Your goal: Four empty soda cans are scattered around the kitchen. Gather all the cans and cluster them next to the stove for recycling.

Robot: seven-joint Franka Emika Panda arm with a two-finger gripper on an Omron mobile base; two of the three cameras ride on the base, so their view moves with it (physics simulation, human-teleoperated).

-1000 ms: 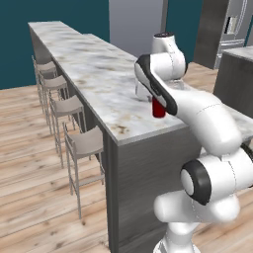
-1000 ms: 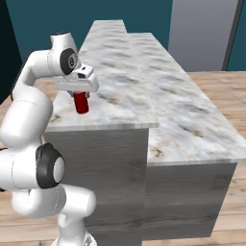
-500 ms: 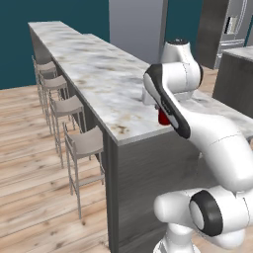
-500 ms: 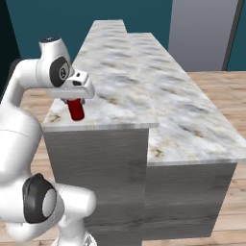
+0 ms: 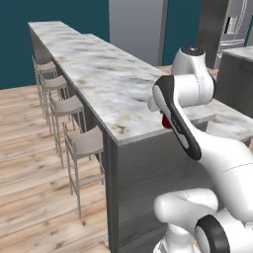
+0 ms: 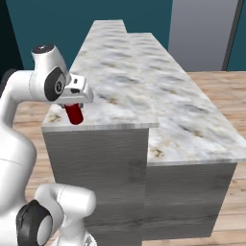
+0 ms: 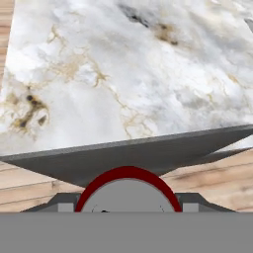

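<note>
In the left base view, we see our arm folded over the near right edge of the marble worktop, and a sliver of the red soda can peeks out from behind the forearm, at that edge. In the right base view, the claw is clamped on the red can, which hangs tilted just off the near left corner of the worktop, clear of its surface. In the hand view, the can's silvery top sits between the fingertips, with the worktop's edge beyond it. We judge this to be the carrying step for one can; next we need to drive to the stove and set it down beside it.
</note>
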